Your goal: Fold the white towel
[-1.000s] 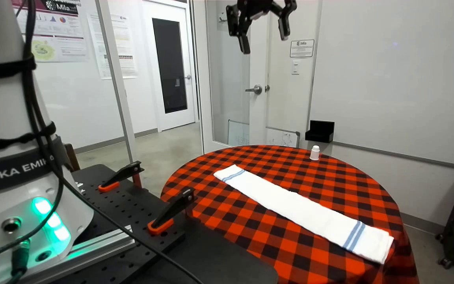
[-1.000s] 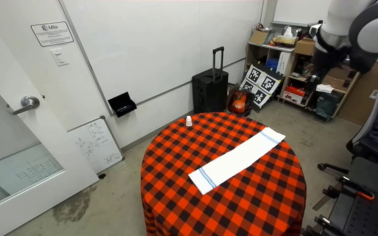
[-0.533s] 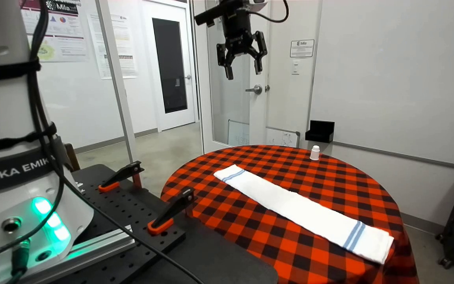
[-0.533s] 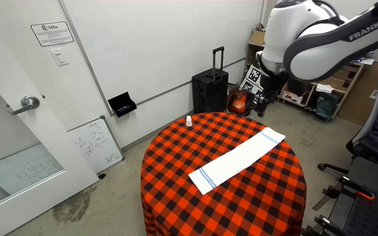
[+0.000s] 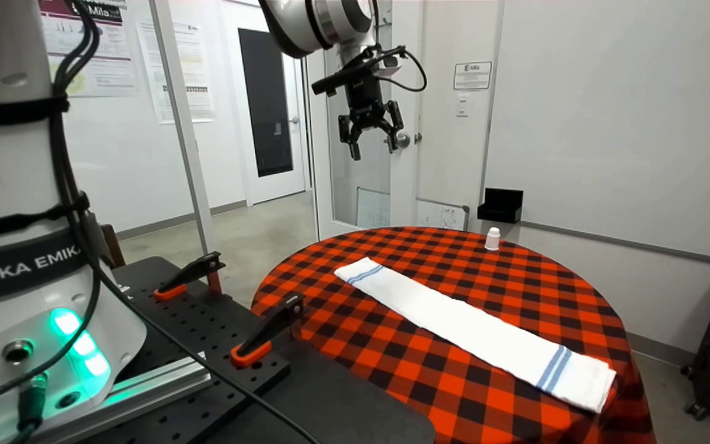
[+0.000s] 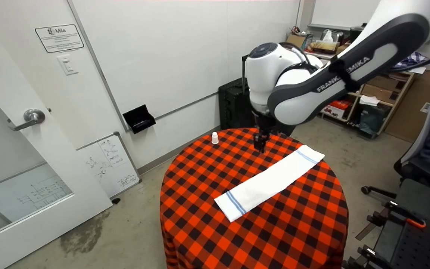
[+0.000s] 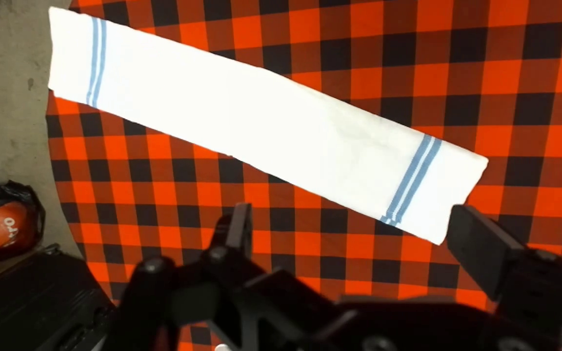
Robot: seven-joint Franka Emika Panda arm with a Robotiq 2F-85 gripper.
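Observation:
The white towel [image 5: 453, 320] lies flat on the table as a long narrow strip, with blue stripes near each end. It also shows whole in an exterior view [image 6: 271, 183], and in the wrist view [image 7: 242, 102] it runs from upper left to right. My gripper [image 5: 373, 149] hangs above the table, pointing down and apart from the towel. In an exterior view the gripper [image 6: 261, 148] appears above the cloth on the bottle's side of the towel. In the wrist view the gripper [image 7: 351, 212] has its fingers wide apart with nothing between them. One finger overlaps the towel's right end in that view.
A red and black checked cloth [image 6: 200, 186] covers the round table. A small white bottle [image 5: 492, 239] stands near the table's edge, also in an exterior view [image 6: 215, 138]. Black clamps [image 5: 269, 330] sit on the robot's base plate. A black suitcase [image 6: 231, 106] stands behind the table.
The arm has swung in over the table and the gripper has come lower. In an exterior view it has moved from the right towards the left. The towel has not moved.

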